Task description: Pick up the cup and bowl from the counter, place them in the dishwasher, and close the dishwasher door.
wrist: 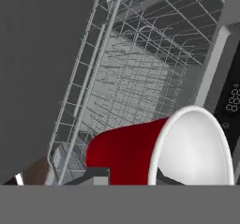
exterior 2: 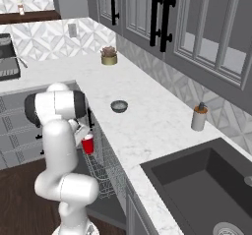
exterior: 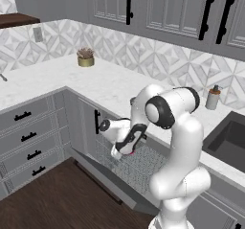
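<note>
Gripper [exterior 2: 84, 134] sits centre-left in the right base view, lower-centre in the left base view [exterior: 125, 146], closed on the cup [exterior 2: 88, 144], w/ the red body showing just below the hand. In the hand view the cup [wrist: 140, 153] takes up the lower middle to lower right: red side lower centre, white inside and rim facing lower right, so it lies tilted across the fingers. One dark finger [wrist: 91, 175] shows at bottom centre, touching the red wall. Red of the cup [exterior: 130, 151] peeks out under the hand in the left base view.

Dishwasher [exterior 2: 106, 172] is open. Wire rack [wrist: 136, 68] spreads across the upper and middle hand view, w/ the black control strip [wrist: 232, 101] along the right edge. Dishwasher door [exterior: 103, 175] hangs down, lower centre of the left base view, dark inner side up; in the hand view it is the flat grey area at left [wrist: 42, 78]. Cup is held over the rack, beside the counter's front edge; can't tell if it touches any wire.

Bowl [exterior 2: 119, 106] sits on the counter [exterior 2: 147, 126], centre of the right base view, well apart from the gripper. Gold pot w/ plant [exterior 2: 109, 56] is upper centre, near the backsplash; also upper left in the left base view [exterior: 85, 57]. Soap dispenser [exterior 2: 199, 117] stands right of centre, near the sink [exterior 2: 206, 190] at lower right. Drawers w/ black handles [exterior: 28, 137] at left of the left base view.
</note>
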Controlling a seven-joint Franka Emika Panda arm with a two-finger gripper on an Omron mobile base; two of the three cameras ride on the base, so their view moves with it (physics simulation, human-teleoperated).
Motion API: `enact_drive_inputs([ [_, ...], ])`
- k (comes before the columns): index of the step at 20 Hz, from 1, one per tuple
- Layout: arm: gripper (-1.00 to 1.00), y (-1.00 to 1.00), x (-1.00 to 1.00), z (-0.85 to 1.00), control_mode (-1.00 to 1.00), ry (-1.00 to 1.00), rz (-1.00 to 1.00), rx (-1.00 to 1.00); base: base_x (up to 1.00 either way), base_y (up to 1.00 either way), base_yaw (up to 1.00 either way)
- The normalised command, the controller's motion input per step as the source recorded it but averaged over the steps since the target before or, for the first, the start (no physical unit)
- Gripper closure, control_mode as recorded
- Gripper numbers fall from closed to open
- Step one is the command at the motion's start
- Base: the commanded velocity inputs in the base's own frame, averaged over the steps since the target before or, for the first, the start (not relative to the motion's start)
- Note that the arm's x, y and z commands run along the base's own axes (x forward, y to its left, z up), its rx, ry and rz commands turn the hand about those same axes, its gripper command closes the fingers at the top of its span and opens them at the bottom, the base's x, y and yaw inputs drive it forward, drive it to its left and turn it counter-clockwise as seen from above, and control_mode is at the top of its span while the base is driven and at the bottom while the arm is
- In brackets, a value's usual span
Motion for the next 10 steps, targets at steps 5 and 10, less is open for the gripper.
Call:
enact_drive_inputs([
  [5,1.0,-0.04,0.62,-0.54,-1.0,0.0,0.19,-0.21,0.0,0.0,0.0],
  [10,1.0,-0.14,0.64,-0.55,-1.0,0.04,0.07,-0.03,0.0,0.0,0.0],
])
